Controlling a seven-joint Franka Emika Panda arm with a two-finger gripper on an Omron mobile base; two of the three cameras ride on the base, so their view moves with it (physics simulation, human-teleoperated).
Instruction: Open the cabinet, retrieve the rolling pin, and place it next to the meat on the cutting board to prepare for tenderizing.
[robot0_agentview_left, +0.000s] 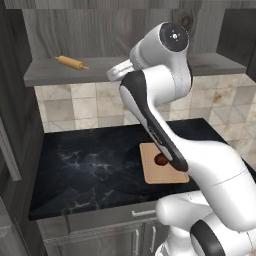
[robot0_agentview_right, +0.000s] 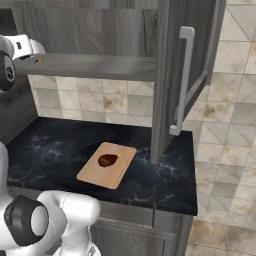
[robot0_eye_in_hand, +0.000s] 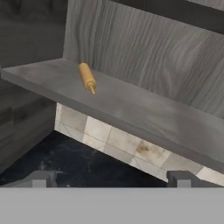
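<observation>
A black marbled stone counter (robot0_agentview_left: 90, 170) fronts a beige tiled wall (robot0_agentview_left: 80, 107), bearing the light tan wooden cutting board (robot0_agentview_right: 107, 165) with dark reddish meat (robot0_agentview_right: 107, 160). The slim tan wooden rolling pin (robot0_eye_in_hand: 87, 77) lies on the open grey wood-grain cabinet's (robot0_agentview_right: 165, 75) shelf, far left. The gripper (robot0_eye_in_hand: 111, 177) is spread wide, empty.

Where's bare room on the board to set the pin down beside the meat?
On the cutting board, the meat sits toward the wall end; the near half is bare. Dark counter left of the board is bare too.
</observation>
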